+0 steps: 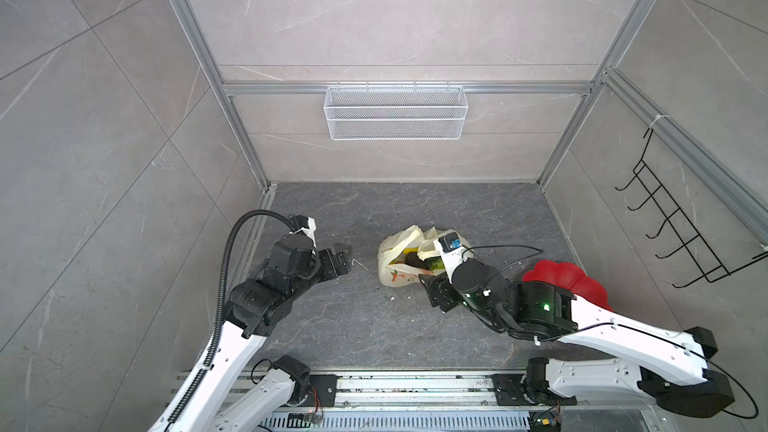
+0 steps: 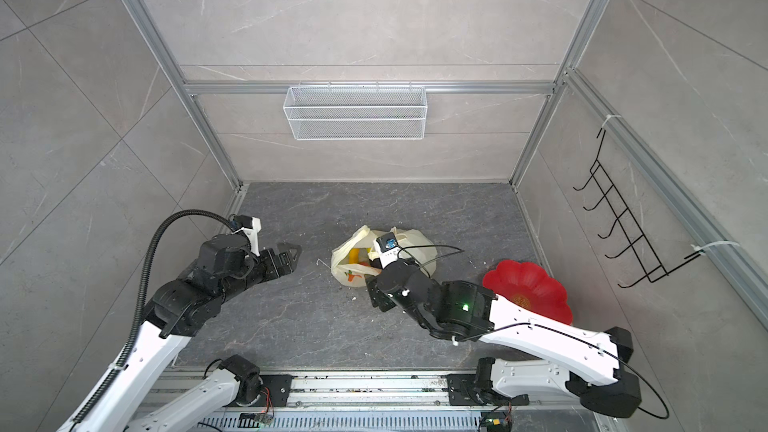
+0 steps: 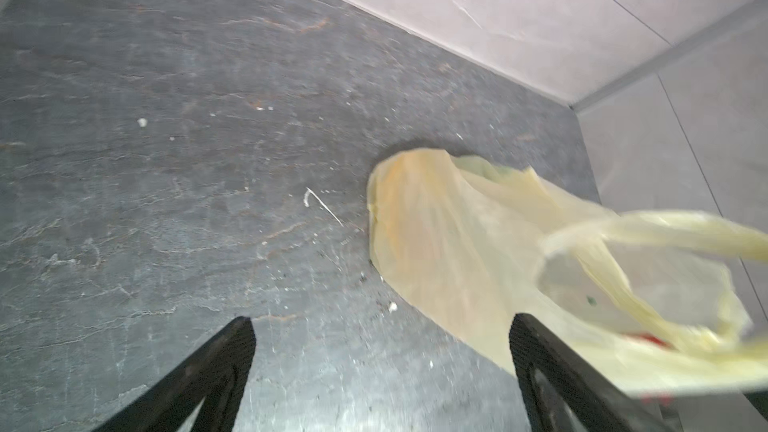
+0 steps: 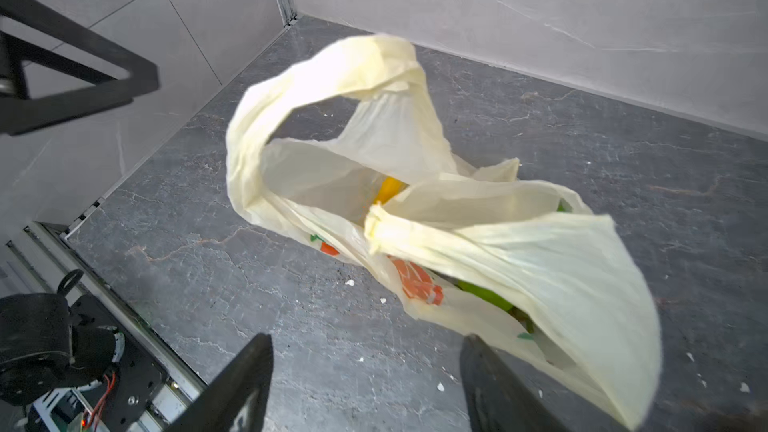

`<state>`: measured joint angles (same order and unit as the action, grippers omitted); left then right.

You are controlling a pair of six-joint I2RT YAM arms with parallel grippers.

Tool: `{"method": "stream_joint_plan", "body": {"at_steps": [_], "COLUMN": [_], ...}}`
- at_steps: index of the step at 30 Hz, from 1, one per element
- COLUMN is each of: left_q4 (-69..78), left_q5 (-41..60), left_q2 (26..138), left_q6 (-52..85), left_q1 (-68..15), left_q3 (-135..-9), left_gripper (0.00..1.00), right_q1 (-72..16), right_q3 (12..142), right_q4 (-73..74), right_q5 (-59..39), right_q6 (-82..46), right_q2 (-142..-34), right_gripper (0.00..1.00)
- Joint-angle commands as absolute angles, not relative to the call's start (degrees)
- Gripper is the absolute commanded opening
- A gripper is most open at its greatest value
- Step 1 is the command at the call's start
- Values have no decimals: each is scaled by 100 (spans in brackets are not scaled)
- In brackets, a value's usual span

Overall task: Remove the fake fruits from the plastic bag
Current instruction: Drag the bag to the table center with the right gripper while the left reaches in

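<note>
The left arm rises from the front-left corner of the counter (image 1: pixel 332 326), its elbow bent and its forearm angled toward the middle. Its left end effector (image 1: pixel 345 254) hovers over bare stone, to the left of the plastic bag (image 1: pixel 392 245) and clear of it in both top views. The jaws are spread wide with nothing between them.

The right arm stretches in from the front-right corner and lies low across the counter, its wrist turned over the near side of the bag. In the right wrist view the right end effector (image 4: pixel 365 349) has its jaws apart and grips nothing. The near bag wall lies just beyond its two fingers (image 4: pixel 482 367).

There is one bag, about mid-counter, slumped and open at the top. It has two loop handles: one (image 4: pixel 291 93) arches upward and the other (image 4: pixel 490 234) sags twisted across the mouth.

Three fake fruits show inside the bag: a yellow one (image 4: pixel 390 189), a dark one (image 1: pixel 412 259) and a green one (image 4: pixel 484 296). Any others are hidden by the plastic.

One red flower-shaped plate (image 2: pixel 528 288) sits near the right edge, partly under the right arm. One white mesh basket (image 1: pixel 395 112) hangs on the back wall, and one black hook rack (image 1: pixel 681 218) hangs on the right wall.
</note>
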<state>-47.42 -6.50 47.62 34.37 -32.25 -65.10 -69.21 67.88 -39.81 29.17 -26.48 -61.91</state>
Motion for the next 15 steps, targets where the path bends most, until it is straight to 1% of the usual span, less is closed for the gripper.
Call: {"method": "stream_joint_plan", "body": {"at_steps": [1, 5, 7, 10, 13, 15], "left_q4": [-5765, -5982, -6157, -6538, -7043, -7263], "left_q5": [-864, -1374, -1576, -2126, -3170, -3539], "left_q2": [5043, 5726, 6224, 7063, 7803, 8162], "left_q6": [3097, 2824, 2642, 2516, 2737, 2829], "left_q1": [-4017, -5395, -5816, -6116, -6126, -6118], "left_q3": [-7299, -7871, -8143, -8613, -9163, -9471], "left_gripper": [98, 99, 99, 100, 100, 100], "right_q1": [-6944, -6947, -6943, -6950, -6943, -6948], "right_q3": [6604, 6616, 6661, 6712, 6714, 6722], "right_q4": [-4534, -4904, -5087, -5272, -5308, -5285], "right_q5": [3006, 3411, 3644, 3888, 3980, 3999], "right_q6": [-2738, -2742, -2775, -2829, -2774, -2670], "right_q2": [-5810, -5553, -5546, -5555, -5588, -5628], "right_gripper": [74, 75, 75, 75, 75, 75]}}
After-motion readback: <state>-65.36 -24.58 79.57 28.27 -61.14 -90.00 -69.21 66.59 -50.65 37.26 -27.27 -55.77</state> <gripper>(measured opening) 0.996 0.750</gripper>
